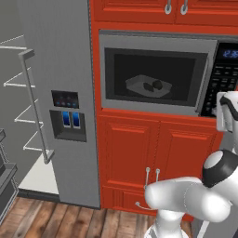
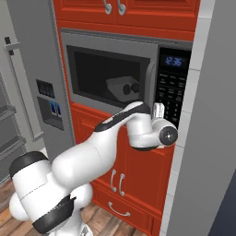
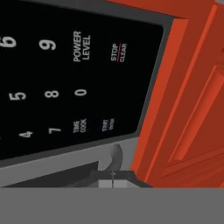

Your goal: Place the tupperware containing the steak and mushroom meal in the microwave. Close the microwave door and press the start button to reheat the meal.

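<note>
The tupperware point(image 1: 148, 85) sits inside the microwave point(image 1: 158, 74) behind the closed microwave door point(image 1: 153, 76), holding the mushroom point(image 1: 157, 84) and a darker lump I take for the steak. My gripper point(image 3: 113, 171), fingers pressed together, hovers at the keypad's point(image 3: 65, 83) lower edge. If I push off-target I could hit stop/clear or time cook instead of start.

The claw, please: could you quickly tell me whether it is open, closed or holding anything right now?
Claw: closed, holding nothing, its tips at the lower edge of the microwave's keypad panel.
</note>
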### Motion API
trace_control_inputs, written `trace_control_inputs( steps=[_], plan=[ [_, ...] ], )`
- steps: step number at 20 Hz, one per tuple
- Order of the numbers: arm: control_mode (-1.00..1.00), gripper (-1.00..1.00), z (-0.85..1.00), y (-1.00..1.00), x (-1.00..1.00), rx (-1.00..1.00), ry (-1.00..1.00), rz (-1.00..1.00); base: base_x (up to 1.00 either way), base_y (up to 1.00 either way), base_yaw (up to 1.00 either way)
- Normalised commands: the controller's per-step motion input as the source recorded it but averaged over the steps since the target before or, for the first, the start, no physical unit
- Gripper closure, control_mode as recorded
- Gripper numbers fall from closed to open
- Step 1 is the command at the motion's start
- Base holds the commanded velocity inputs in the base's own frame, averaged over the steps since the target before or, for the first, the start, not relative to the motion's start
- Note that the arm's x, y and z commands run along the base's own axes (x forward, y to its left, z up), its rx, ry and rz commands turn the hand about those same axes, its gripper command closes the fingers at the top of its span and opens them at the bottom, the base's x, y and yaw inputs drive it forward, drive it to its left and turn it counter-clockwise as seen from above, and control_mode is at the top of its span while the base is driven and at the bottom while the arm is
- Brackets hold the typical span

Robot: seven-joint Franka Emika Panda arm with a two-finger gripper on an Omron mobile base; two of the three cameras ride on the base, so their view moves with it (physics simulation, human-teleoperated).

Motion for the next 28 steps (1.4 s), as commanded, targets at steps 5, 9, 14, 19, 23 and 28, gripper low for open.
trace_control_inputs(
  steps=[5,9,14,19,23,28],
  plan=[
    [-1.00,1.00,-0.12,-0.03,0.19,0.00,0.00,0.00,0.00,0.00,0.00],
    [-1.00,1.00,-0.10,-0.07,0.18,0.00,0.00,-0.01,0.00,0.00,0.00],
    [-1.00,1.00,-0.09,-0.10,0.17,0.00,0.00,-0.02,0.00,0.00,0.00],
    [-1.00,1.00,-0.09,-0.13,0.18,0.00,0.00,-0.03,0.00,0.00,0.00],
    [-1.00,1.00,-0.09,-0.07,0.19,0.00,0.00,-0.04,0.00,0.00,0.00],
    [-1.00,1.00,-0.09,-0.04,0.21,0.00,0.00,-0.05,0.00,0.00,0.00]
  ],
)
